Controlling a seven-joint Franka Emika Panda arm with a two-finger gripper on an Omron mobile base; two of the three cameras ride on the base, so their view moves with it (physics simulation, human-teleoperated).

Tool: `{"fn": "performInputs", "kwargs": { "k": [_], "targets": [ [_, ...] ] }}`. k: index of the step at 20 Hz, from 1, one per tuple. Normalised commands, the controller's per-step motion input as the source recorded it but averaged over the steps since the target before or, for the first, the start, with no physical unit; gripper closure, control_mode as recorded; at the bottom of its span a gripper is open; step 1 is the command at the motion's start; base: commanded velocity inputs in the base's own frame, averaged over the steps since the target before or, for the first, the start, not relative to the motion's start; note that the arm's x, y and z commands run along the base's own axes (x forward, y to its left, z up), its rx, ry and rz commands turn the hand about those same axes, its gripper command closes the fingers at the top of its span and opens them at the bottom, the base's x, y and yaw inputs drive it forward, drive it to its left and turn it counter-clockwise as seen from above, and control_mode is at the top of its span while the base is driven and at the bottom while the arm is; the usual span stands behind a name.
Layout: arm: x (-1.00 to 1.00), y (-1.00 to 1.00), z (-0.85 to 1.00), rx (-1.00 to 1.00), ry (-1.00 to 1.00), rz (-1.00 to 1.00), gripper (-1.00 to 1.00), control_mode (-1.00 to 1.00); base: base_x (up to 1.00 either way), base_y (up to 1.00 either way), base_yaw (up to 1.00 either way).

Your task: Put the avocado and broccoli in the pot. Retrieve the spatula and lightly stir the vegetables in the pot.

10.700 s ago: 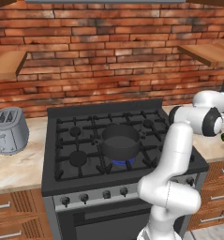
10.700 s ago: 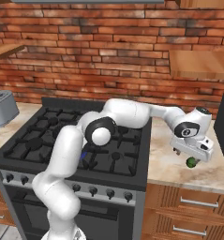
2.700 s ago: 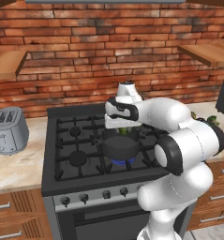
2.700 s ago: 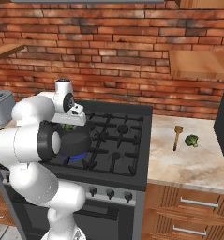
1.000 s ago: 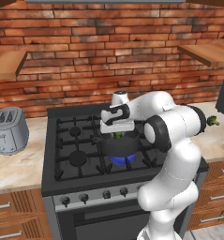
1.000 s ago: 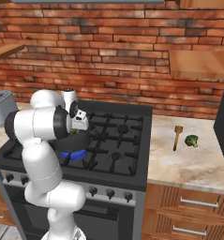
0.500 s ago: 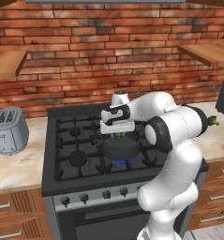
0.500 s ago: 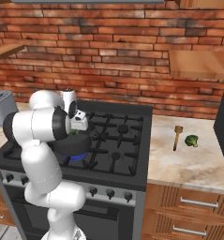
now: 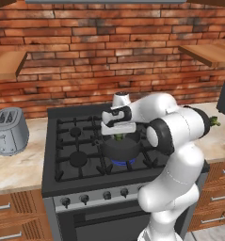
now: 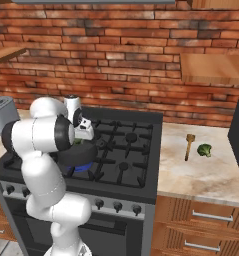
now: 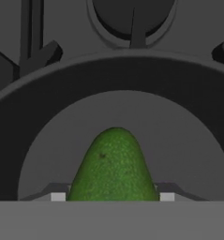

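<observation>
two-finger gripper [image 9: 117, 136] clamped on dark green avocado [image 11: 113, 166] | hanging just over round dark grey metal pot [image 9: 121, 148] | lumpy light-green broccoli [image 10: 205, 149] beside brown wooden spatula [image 10: 189, 145], right counter

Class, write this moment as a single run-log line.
end effector: shut on avocado | over pot | broccoli, spatula: on counter

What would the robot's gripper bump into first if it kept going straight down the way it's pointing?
Most likely the pot's inside floor. The gripper points down into it with the avocado between its fingers, so the fruit would probably touch first.
</observation>
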Motion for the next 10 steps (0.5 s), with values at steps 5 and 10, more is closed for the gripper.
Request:
{"fn": "performInputs", "kwargs": {
  "k": [5, 10],
  "targets": [
    [-0.51, -0.23, 0.24, 0.00, -0.05, 0.00, -1.00, -1.00, 0.00, 0.00, 0.00],
    [-0.92, -0.14, 0.58, 0.00, -0.11, 0.00, -1.00, -1.00, 0.00, 0.00, 0.00]
  ]
}}
